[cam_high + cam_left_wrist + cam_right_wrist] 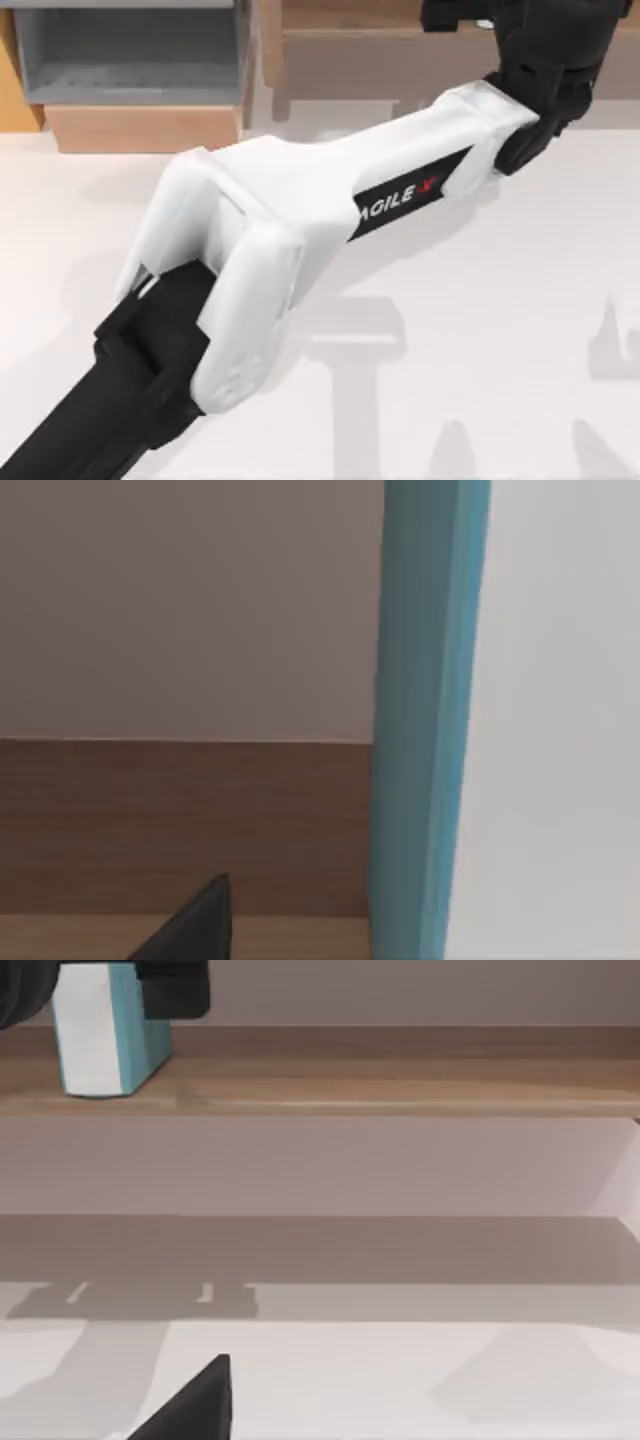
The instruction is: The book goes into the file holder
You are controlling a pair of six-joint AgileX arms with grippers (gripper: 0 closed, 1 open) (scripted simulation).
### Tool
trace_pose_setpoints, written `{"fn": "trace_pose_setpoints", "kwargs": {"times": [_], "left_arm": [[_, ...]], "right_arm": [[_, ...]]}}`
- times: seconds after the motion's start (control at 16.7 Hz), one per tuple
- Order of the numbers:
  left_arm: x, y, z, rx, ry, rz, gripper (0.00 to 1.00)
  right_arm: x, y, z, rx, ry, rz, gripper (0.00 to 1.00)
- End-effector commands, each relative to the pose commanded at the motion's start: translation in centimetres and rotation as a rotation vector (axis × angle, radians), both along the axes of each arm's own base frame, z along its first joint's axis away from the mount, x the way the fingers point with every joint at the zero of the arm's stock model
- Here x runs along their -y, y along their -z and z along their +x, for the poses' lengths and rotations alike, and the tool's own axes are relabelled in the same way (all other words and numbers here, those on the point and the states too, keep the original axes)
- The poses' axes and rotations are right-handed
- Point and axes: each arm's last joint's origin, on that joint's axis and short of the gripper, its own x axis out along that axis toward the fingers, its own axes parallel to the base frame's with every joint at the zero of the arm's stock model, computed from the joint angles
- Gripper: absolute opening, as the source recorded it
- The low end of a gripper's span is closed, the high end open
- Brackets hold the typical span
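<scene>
- Book [105, 1030] sits upright on the shelf [400, 1070], with the left gripper [100, 985] clamped on its top.
- Looks like the pick-up stage; next, lift it clear and carry it left to the holder [130, 60].
- Right gripper [190, 1405] is parked low over the table; can't tell its fingers.

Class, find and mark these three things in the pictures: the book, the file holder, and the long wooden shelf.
book [425, 720], left wrist view, on its teal cover.
file holder [130, 60], top view, on its grey inner floor.
wooden shelf [400, 1085], right wrist view, on its brown top surface.
</scene>
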Motion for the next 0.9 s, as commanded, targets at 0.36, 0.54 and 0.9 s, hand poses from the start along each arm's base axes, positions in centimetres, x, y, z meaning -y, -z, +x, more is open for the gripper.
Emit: {"fn": "trace_pose_setpoints", "kwargs": {"times": [0.36, 0.54, 0.9], "left_arm": [[0.3, 0.0, 1.2, 0.002, 0.002, -0.002, 1.00], [0.2, -0.1, 1.7, 0.002, 0.002, -0.002, 1.00], [0.2, -0.1, 1.7, 0.002, 0.002, -0.002, 0.85]], "right_arm": [[0.0, 0.0, 0.0, 0.000, 0.000, 0.000, 1.00], [0.0, 0.0, 0.0, 0.000, 0.000, 0.000, 1.00], [0.0, 0.0, 0.0, 0.000, 0.000, 0.000, 1.00]]}}
